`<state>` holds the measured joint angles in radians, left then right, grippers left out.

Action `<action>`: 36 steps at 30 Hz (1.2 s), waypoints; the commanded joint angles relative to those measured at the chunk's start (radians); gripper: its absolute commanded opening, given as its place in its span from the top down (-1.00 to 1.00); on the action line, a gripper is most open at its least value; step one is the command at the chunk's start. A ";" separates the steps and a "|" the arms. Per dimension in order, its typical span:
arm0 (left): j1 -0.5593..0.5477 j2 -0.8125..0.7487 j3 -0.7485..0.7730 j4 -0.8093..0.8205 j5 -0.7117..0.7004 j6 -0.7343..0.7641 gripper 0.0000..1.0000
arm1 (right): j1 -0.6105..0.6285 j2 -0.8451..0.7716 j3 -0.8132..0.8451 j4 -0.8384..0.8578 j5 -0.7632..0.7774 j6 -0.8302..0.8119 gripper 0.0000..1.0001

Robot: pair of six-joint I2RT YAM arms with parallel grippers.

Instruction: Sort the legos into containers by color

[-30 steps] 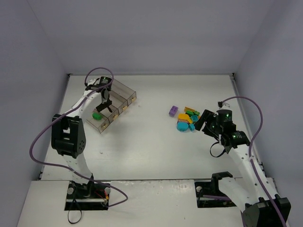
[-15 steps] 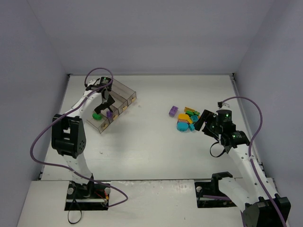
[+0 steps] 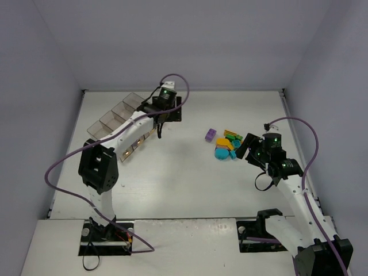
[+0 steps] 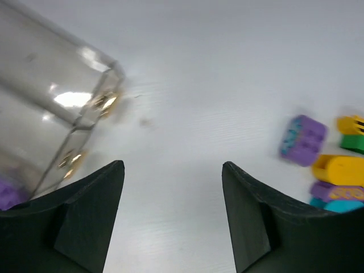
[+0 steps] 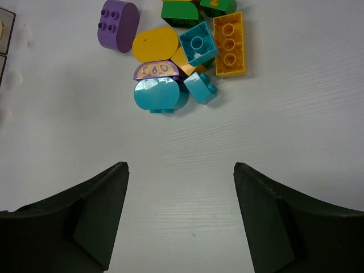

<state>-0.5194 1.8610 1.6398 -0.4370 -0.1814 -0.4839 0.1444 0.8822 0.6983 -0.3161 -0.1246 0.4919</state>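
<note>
The left black two-finger gripper (image 4: pixel 170 170) reaches far forward, jaws spread and empty. The right black two-finger gripper (image 5: pixel 180 170) angles leftward, jaws likewise spread and empty.

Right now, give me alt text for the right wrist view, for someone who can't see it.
A cluster of legos lies on a white table: purple, orange-yellow, green and cyan pieces, with a rounded cyan brick nearest. The right gripper stands open and empty, short of them.
</note>
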 commanded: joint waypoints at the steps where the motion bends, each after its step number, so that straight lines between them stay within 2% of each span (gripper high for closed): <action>1: -0.048 0.091 0.100 0.112 0.146 0.128 -0.27 | -0.003 0.014 0.030 0.028 -0.010 -0.016 -0.43; 5: -0.119 0.214 0.256 0.089 0.160 0.152 -0.27 | -0.003 0.014 0.029 0.028 -0.012 -0.016 -0.43; 12: -0.211 0.351 0.362 0.145 0.151 0.183 -0.27 | -0.003 0.015 0.024 0.028 -0.030 -0.007 -0.44; 22: -0.271 0.406 0.331 0.300 0.152 0.180 -0.27 | -0.003 -0.020 0.013 0.018 -0.072 0.011 -0.47; 32: -0.274 0.512 0.440 0.207 0.045 0.185 -0.26 | -0.003 -0.019 0.020 0.015 -0.073 0.004 -0.48; 36: -0.274 0.521 0.440 0.204 0.049 0.186 -0.09 | -0.003 -0.015 0.020 0.015 -0.072 0.001 -0.48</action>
<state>-0.7944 2.4218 2.0327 -0.2462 -0.1043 -0.3126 0.1444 0.8684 0.6983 -0.3199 -0.1886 0.4969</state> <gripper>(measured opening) 0.560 0.740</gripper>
